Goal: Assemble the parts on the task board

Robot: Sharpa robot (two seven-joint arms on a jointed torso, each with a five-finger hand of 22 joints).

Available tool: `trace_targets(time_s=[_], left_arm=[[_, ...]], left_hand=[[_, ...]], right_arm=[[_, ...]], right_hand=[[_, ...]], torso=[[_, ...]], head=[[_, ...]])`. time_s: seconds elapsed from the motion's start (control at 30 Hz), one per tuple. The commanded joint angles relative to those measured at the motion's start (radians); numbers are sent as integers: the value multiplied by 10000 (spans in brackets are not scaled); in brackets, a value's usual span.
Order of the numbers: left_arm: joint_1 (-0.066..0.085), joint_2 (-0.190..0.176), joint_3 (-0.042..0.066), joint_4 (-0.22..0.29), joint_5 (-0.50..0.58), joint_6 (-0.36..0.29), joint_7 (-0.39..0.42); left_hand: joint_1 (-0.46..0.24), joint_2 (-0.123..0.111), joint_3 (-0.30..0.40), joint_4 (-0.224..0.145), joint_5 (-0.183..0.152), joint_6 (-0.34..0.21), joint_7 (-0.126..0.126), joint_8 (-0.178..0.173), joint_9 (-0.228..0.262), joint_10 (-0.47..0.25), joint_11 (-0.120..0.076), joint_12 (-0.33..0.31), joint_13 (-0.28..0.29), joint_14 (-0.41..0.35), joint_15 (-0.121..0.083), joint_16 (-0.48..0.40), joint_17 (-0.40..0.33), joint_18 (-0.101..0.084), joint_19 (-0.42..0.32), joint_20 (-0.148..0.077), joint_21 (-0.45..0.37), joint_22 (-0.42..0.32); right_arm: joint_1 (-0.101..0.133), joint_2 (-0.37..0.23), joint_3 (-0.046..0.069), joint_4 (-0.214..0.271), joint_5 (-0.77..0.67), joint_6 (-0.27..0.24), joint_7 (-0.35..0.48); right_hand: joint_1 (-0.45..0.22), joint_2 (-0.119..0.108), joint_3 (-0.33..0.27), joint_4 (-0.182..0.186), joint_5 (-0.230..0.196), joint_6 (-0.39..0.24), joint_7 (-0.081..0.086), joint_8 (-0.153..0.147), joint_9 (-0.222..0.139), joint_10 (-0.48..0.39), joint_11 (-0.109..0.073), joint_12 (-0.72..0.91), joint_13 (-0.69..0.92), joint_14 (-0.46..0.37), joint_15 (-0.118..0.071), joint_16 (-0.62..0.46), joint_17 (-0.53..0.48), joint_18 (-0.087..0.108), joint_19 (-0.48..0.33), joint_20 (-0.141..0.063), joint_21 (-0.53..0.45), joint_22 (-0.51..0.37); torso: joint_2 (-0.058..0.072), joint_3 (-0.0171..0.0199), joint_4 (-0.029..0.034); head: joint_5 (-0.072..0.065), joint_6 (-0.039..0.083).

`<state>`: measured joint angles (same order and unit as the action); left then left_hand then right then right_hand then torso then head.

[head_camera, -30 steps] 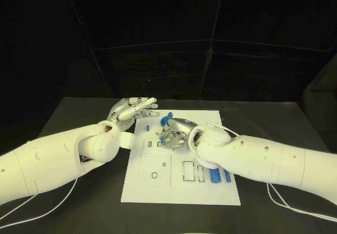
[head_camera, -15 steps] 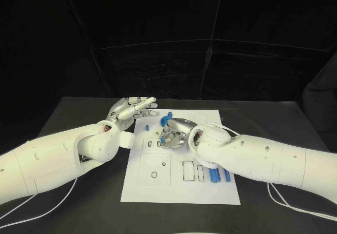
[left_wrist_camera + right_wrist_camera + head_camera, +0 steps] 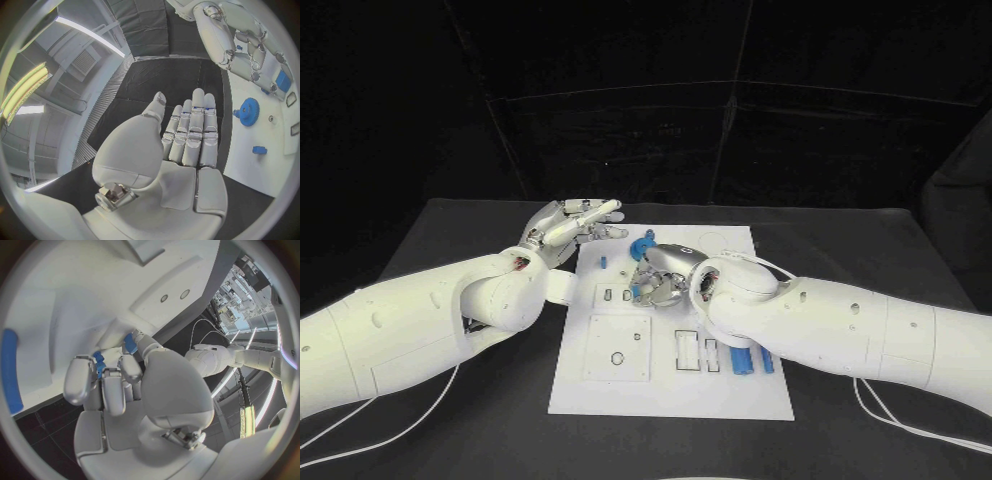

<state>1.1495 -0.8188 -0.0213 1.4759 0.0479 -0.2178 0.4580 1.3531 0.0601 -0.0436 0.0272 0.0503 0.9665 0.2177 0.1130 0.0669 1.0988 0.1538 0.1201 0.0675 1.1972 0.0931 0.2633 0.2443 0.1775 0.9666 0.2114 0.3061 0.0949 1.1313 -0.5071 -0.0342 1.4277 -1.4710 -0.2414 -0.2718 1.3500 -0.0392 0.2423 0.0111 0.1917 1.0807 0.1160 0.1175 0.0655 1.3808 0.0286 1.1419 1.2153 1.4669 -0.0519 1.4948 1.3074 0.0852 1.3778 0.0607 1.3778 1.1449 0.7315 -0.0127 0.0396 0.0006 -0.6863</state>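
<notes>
Blue plastic is what we have pinched in our right hand [image 3: 656, 276]: a small blue part [image 3: 99, 365] sits between its curled-in fingers [image 3: 80, 380] and the thumb, held low over the middle of the white task board [image 3: 625, 385], just right of the small slots in the board's left column. From the right wrist view the part looks upright in the fingertips, with a second touch of blue nearer the thumb; we cannot tell whether that is the same piece or another. We judge the step in hand to be seating this part in a recess under the hand, so we should keep the pinch firm, hold the part square to the board and lower it straight rather than drag it across the surface. The recess itself is hidden by our own hand, so we cannot say how well it is lined up. Beyond the hand, a blue gear [image 3: 249, 111] lies on the far part of the board, with a small blue block [image 3: 260, 149] near it. Two long blue pieces [image 3: 743, 362] lie at the near right of the board, beside the empty white slots. Our left hand [image 3: 570, 226] hovers at the far left edge of the board, holding nothing, fingers straight and pressed together, thumb apart; it should stay clear.
</notes>
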Motion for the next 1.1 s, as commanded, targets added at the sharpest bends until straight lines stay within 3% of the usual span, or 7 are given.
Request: trace_targets(time_s=[0.03, 0.3, 0.57, 0.67, 0.83, 1.0, 1.1], left_arm=[[18, -3, 8, 16, 15, 134, 85], [18, -2, 7, 18, -19, 148, 86], [18, -8, 7, 20, -28, 181, 80], [18, -11, 7, 22, -44, 209, 79], [18, -17, 7, 13, -119, 233, 62], [17, -19, 7, -12, -223, 313, 63], [16, -48, 7, -11, -614, 392, 97]], left_hand=[[7, 55, -6, -40, -8, -16, -32, 11, 13, -52, -25, 36, -5, -54, 2, -44, 16, 63, -66, -24, -56, -9], [7, 55, -6, -40, -8, -16, -32, 11, 13, -52, -25, 36, -5, -54, 2, -44, 16, 63, -66, -24, -56, -9], [29, 77, -4, -61, -8, -10, -32, 19, 14, -59, -23, 36, -8, -70, 5, -55, 17, 62, -70, -23, -65, -17], [45, 120, -13, -88, -10, 32, -61, 49, 20, -50, -33, 26, -14, -161, 18, -144, -7, 58, -102, -13, -101, -42], [41, 158, -38, -109, -11, 72, -90, 74, 20, -16, -46, 7, -17, -254, 32, -264, -40, 57, -152, 3, -155, -77], [49, 189, -48, -127, -10, 122, -133, 95, 23, 38, -80, 0, -15, -140, -7, -252, -24, 76, -90, -12, -134, -75], [96, 260, -40, -176, 27, 304, -308, 157, 37, 354, -277, 72, 20, 893, -294, 271, 246, 114, 560, -258, 235, 80]], right_arm=[[-61, -46, -62, -22, -183, 390, -389], [-77, -25, -63, -8, -204, 102, -436], [-99, 18, -64, -17, -207, -123, -480], [-105, 19, -64, -16, -143, -465, -415], [-124, -54, -65, 91, 58, -1743, 89], [-156, -312, -63, 432, 219, -2581, 792], [-169, -681, -57, 820, 443, -2966, 1440]], right_hand=[[-134, -98, 33, 13, -43, -26, 42, -86, 6, -93, 24, -102, -54, 687, 101, -37, 979, -30, 53, 39, 9, -13], [-443, -441, -84, 99, -30, -616, 228, -481, -19, -449, 185, -699, -550, 699, 235, -19, 1039, -25, 19, 148, -21, -54], [-636, -593, -296, 203, -166, -803, 253, -536, -9, -562, 223, -873, -724, 702, 274, -13, 1068, -15, -8, 201, -44, -91], [-750, -764, -561, 288, -18, -1333, 345, -585, -39, -687, 302, -1025, -875, 696, 332, -23, 1060, -20, -8, 245, -41, -74], [-574, -961, -1663, 744, 543, -2443, 562, -532, -6, -887, 495, -1095, -1087, 690, 524, -27, 1073, -23, 10, 417, 2, -7], [-168, -943, -2257, 1167, 586, -2579, 583, -524, 2, -896, 534, -952, -1097, 652, 531, -119, 926, -25, 13, 459, 17, 4], [-52, -940, -2388, 1297, 623, -2396, 578, -490, 25, -846, 525, -812, -1019, 631, 533, -170, 847, -23, 14, 456, 19, 5]], torso=[[5, 0, -2], [2, -2, 9], [0, 0, -6], [3, 0, -4], [2, 10, -5], [3, 18, 1], [2, 25, 8]], head=[[9, 4], [3, 21], [10, 32], [9, 27], [5, 42], [10, 49], [14, 59]])
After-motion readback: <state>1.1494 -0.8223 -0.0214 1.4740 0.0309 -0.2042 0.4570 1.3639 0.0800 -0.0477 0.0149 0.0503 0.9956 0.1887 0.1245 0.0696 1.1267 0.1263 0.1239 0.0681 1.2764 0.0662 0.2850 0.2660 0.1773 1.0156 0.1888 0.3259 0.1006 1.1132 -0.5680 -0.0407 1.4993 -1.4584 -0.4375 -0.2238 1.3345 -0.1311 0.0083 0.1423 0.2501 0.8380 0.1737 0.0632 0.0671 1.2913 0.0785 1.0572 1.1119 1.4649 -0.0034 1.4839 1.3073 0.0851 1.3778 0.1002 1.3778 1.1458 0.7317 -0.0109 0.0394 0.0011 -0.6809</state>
